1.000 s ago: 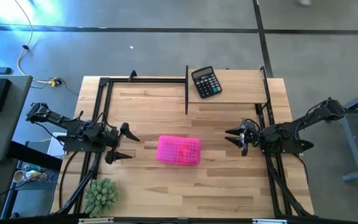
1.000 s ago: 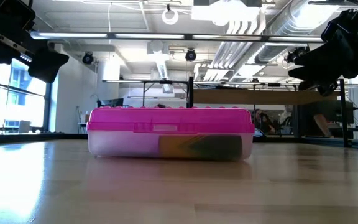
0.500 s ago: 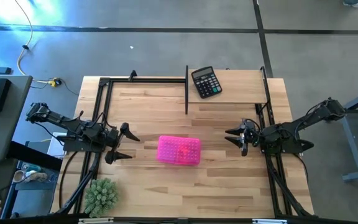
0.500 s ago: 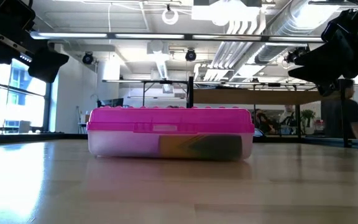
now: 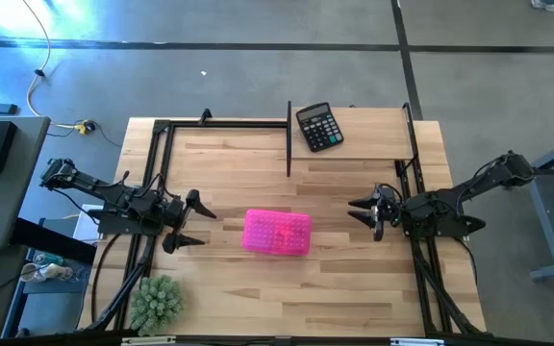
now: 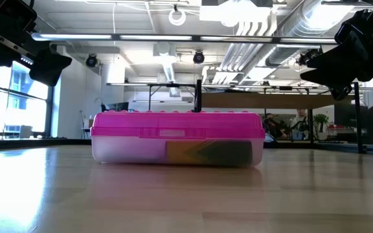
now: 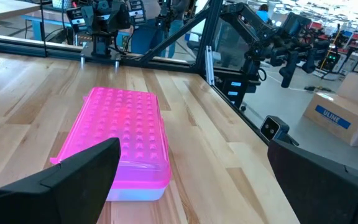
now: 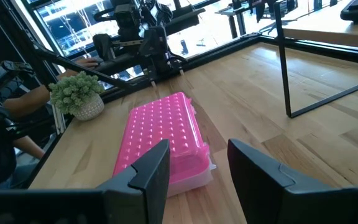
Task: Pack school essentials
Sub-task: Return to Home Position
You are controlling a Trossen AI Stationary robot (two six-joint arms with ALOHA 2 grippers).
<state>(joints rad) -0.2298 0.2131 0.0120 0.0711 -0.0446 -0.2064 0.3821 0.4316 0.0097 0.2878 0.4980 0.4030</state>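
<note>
Left gripper point(image 5: 192, 227): fingers spread wide with nothing between them. It hangs above the table point(image 5: 258, 163) near its left edge, pointing inward.
Right gripper point(image 5: 356, 211): fingers parted and empty too, near the right edge, facing the left one.
Arm pose: both arms are folded low with forearms roughly level, a mirrored pair, each well apart from the case.
Pink-lidded case point(image 5: 277, 232): lid down, flat on the table, between the two grippers.
Essentials: the yellow-green crayon box point(image 6: 209, 153) shows through the clear base in the low view. The rest I cannot make out, as the lid hides them.
Step in hand: I judge the packing done and the arms parking at home, with no grasp under way.
Next move: little is needed. I'd settle both arms at rest, away from the case, so it isn't nudged.
Off to the side: the black calculator point(image 5: 318, 126) lies at the far edge, left out, and a small potted plant point(image 5: 155, 304) sits at the near left corner.
</note>
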